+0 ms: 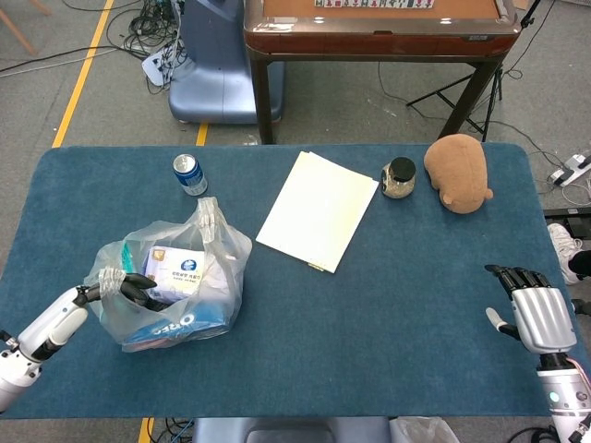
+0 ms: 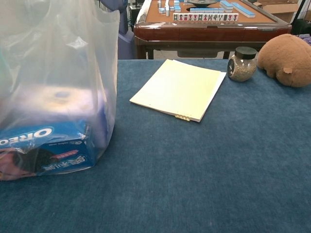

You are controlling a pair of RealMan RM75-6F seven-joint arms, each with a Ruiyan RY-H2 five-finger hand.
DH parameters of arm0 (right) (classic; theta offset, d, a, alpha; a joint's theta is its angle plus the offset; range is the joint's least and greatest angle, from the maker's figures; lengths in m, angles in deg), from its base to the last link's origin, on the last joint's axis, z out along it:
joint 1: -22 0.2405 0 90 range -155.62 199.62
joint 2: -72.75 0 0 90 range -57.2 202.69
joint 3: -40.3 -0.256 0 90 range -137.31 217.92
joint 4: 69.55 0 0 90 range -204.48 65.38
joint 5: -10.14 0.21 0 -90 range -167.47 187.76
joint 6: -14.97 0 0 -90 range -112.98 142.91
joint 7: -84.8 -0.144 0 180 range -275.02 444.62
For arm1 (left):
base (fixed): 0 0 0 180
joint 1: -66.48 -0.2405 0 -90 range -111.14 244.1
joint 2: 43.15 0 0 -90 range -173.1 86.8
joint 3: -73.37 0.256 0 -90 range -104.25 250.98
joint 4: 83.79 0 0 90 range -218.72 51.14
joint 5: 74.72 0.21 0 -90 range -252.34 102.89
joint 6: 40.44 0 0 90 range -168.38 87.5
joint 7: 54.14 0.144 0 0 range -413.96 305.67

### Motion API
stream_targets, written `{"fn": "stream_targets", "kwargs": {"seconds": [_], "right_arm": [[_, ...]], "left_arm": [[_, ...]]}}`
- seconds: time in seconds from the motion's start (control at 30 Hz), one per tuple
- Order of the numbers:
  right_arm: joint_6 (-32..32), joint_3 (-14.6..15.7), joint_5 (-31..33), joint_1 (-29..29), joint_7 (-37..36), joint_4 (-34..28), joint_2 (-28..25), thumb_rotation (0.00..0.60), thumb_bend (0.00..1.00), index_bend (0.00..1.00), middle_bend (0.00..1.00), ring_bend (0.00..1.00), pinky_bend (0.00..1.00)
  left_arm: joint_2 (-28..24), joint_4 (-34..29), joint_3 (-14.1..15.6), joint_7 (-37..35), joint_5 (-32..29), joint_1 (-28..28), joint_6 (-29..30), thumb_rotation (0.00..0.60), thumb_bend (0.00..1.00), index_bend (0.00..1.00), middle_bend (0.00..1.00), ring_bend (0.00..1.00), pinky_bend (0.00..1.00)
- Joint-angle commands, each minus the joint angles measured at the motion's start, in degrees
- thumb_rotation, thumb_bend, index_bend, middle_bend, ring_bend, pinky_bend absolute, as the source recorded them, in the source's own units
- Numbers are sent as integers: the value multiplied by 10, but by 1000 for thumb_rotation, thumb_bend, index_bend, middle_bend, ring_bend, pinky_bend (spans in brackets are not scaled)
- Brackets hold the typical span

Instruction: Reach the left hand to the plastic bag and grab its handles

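A clear plastic bag point(image 1: 185, 277) stands on the blue table at the front left, with an Oreo box point(image 1: 171, 328) and other packets inside. Its far handle point(image 1: 211, 220) sticks up free. My left hand point(image 1: 120, 286) is at the bag's left side, fingers reaching open through the near handle point(image 1: 110, 277), which drapes over them. In the chest view the bag point(image 2: 58, 73) fills the left side and hides the left hand. My right hand point(image 1: 534, 312) hovers at the table's right edge, fingers apart and holding nothing.
A soda can point(image 1: 189, 173) stands behind the bag. A pale yellow notepad point(image 1: 317, 209) lies mid-table, with a small jar point(image 1: 399, 177) and a brown plush toy point(image 1: 457, 172) to its right. A mahjong table point(image 1: 379, 28) stands beyond the far edge.
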Motion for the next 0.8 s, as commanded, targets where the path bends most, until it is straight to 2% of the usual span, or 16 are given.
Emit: {"fn": "stream_targets", "kwargs": {"seconds": [0.03,0.33,0.53,0.8], "right_arm": [[0,0,0,0,0,0,0,600,233,237,316,258,313],[0,1,1,-2,-3,3,2,600,233,237,316,258,313],[-1,1,3,-2,-4,5,1,600,233,237,316,258,313],[-3,1,5,-2,-8,10,3,600,233,237,316,258,313]], "left_arm": [[5,-6,-3,2,-11,12,-19,1,256,299,236,217,400],[14,-18,-19,-11,-46,56,-78,1,256,256,235,200,340],[20,-14,-25,-23,-57,80,-106,3,256,195,201,161,297],[28,-10,-39,-10,-97,106,-154,2,257,190,179,133,256]]}}
